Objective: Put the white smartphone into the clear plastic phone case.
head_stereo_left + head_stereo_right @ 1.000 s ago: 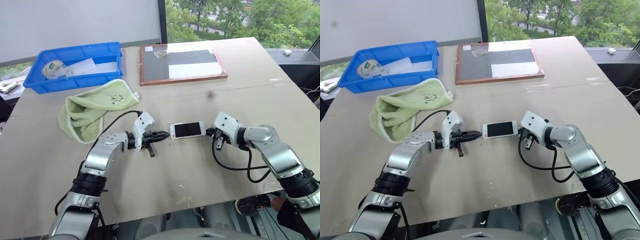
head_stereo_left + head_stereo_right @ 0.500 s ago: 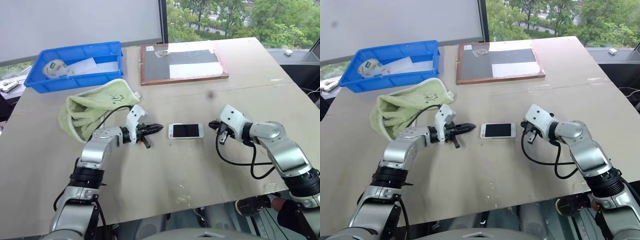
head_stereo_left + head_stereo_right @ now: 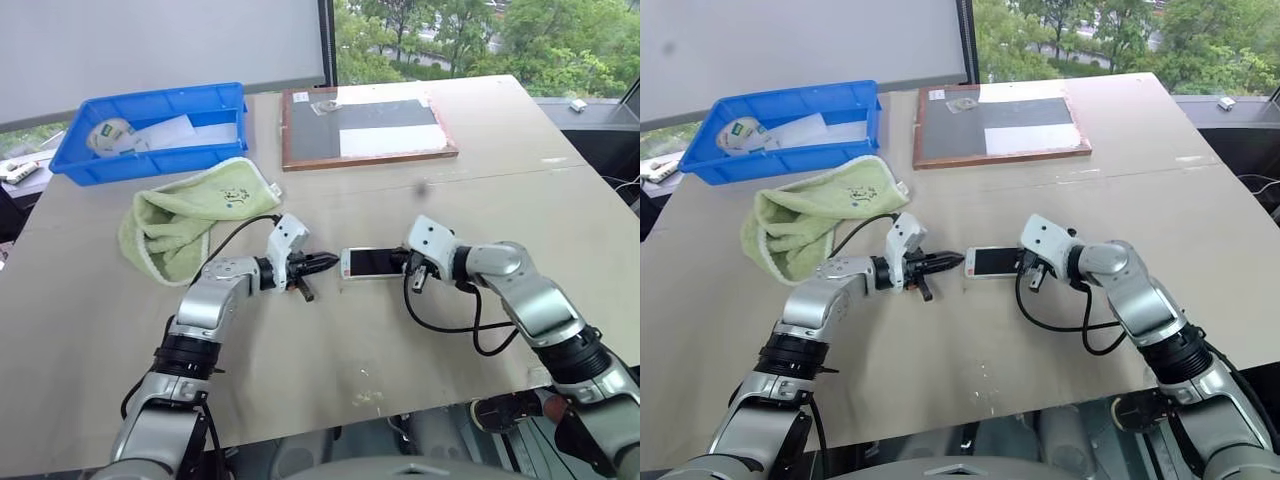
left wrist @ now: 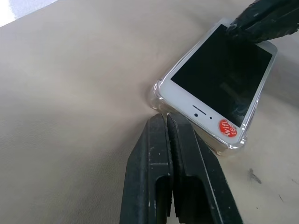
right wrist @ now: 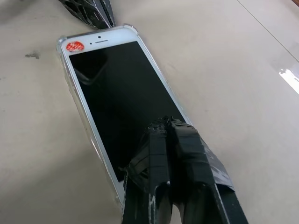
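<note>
The white smartphone (image 3: 372,262) lies flat, dark screen up, in the middle of the table. The clear plastic phone case (image 4: 230,146) shows as a transparent rim around its edges and corners, with a red sticker near one end of the phone. My left gripper (image 3: 330,263) is shut, its tips against the phone's left end, close up in the left wrist view (image 4: 167,116). My right gripper (image 3: 404,263) is shut too, and its tips rest on the screen near the phone's right end (image 5: 166,122).
A green towel (image 3: 190,222) lies crumpled behind the left arm. A blue bin (image 3: 150,128) with small items stands at the back left. A dark wood-framed board (image 3: 365,125) lies at the back centre. The table's front edge runs close below both arms.
Half a second ago both grippers stood a little apart from the phone. Both have since closed in on its two ends. The phone has stayed in place.
</note>
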### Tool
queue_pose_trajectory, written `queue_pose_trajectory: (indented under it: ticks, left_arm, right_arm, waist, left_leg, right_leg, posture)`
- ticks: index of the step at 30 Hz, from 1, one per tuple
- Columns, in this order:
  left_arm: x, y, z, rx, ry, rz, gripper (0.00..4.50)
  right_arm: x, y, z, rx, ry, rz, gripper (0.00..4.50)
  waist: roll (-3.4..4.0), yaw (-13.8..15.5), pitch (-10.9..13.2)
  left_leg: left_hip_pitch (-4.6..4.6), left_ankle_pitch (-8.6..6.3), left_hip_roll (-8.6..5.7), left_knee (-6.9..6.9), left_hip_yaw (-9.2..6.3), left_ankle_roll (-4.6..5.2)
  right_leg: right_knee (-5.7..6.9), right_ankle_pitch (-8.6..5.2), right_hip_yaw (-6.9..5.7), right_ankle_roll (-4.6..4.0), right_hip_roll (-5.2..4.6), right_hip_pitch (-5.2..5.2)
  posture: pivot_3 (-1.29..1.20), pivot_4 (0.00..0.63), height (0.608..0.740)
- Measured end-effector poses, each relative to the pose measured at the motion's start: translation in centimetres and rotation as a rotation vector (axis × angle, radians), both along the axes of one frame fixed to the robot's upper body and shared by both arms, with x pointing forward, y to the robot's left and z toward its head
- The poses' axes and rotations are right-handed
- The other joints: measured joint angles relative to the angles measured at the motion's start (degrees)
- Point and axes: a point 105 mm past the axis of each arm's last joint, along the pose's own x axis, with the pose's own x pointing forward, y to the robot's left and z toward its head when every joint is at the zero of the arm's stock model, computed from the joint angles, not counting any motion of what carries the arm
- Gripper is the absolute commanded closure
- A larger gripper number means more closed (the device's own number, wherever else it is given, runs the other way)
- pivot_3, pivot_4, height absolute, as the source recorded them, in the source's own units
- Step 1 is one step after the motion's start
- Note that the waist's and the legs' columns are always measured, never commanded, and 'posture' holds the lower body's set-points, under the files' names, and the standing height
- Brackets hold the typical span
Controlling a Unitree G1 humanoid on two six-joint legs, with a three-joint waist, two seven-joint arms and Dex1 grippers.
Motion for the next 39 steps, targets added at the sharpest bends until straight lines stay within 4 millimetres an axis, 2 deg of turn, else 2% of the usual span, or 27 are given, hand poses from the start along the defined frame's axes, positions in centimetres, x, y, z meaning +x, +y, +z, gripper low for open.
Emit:
queue_pose_trajectory:
  ticks: [4, 9, 13, 15, 20, 24, 35, 39]
  left_arm:
    - [0.1, 0.3, 0.2, -0.004, -0.009, 0.011, 4.42]
    - [0.5, 1.4, 2.4, -0.105, -0.052, 0.045, 4.42]
    - [0.0, 0.2, 3.9, -0.153, -0.07, -0.026, 4.42]
    - [-0.2, -1.2, 4.2, -0.157, -0.076, -0.085, 4.42]
    - [-0.8, -4.3, 2.4, -0.079, -0.058, -0.212, 4.42]
    - [-0.2, -5.4, 1.0, -0.027, -0.054, -0.24, 4.42]
    - [0.5, -5.4, 0.6, 0.042, -0.101, -0.265, 4.42]
    - [0.4, -5.3, 0.6, 0.043, -0.101, -0.269, 4.42]
  right_arm:
    - [0.2, -0.1, 0.5, 0.033, -0.006, -0.012, 4.5]
    - [-0.3, -1.3, 2.5, 0.144, -0.033, -0.047, 4.5]
    - [-1.7, -1.6, 2.9, 0.21, 0.0, -0.041, 4.5]
    - [-2.2, -2.0, 3.1, 0.23, 0.008, -0.044, 4.5]
    - [-2.5, -3.3, 3.3, 0.229, 0.009, -0.076, 4.5]
    - [-2.4, -3.7, 3.1, 0.223, 0.007, -0.109, 4.5]
    - [-2.4, -4.2, 3.3, 0.202, -0.023, -0.155, 4.5]
    - [-2.2, -4.4, 2.6, 0.173, -0.004, -0.165, 4.5]
  waist:
    - [0.0, -0.04, 0.01]
    - [-0.01, -0.01, 0.01]
    - [-0.01, 0.04, 0.01]
    - [-0.01, 0.07, 0.01]
    - [-0.01, -0.07, 0.01]
    - [-0.02, -0.13, 0.01]
    - [-0.02, -0.02, 0.01]
    - [-0.03, -0.03, 0.01]
  left_leg:
    - [-0.01, 0.0, 0.01, -0.01, 0.0, 0.0]
    - [-0.03, 0.0, 0.03, -0.02, -0.2, 0.0]
    - [-0.05, 0.0, 0.0, 0.0, -0.17, 0.0]
    - [-0.04, 0.0, 0.0, 0.0, -0.12, 0.0]
    - [-0.03, 0.0, -0.03, 0.0, 0.11, 0.0]
    - [-0.03, 0.0, -0.04, 0.0, 0.11, 0.0]
    - [-0.01, 0.0, -0.02, 0.01, 0.09, 0.01]
    - [0.0, 0.0, -0.02, 0.01, 0.11, 0.01]
  right_leg:
    - [0.0, 0.0, -0.01, 0.0, 0.01, -0.01]
    - [0.0, 0.0, -0.01, 0.0, 0.0, -0.02]
    - [-0.01, 0.0, -0.01, 0.0, -0.02, -0.01]
    - [-0.01, 0.0, -0.02, 0.0, -0.01, 0.0]
    - [-0.01, 0.0, -0.01, 0.0, 0.01, 0.0]
    - [0.0, -0.01, -0.01, 0.01, 0.03, 0.0]
    - [0.0, -0.01, -0.01, 0.02, 0.0, 0.02]
    - [0.0, -0.01, -0.01, 0.03, 0.01, 0.03]
  posture:
    - [0.0, 0.15, 0.74]
    - [0.0, 0.15, 0.74]
    - [0.0, 0.15, 0.74]
    - [0.0, 0.15, 0.74]
    - [0.0, 0.15, 0.74]
    - [0.0, 0.15, 0.74]
    - [0.0, 0.15, 0.74]
    - [0.0, 0.15, 0.74]
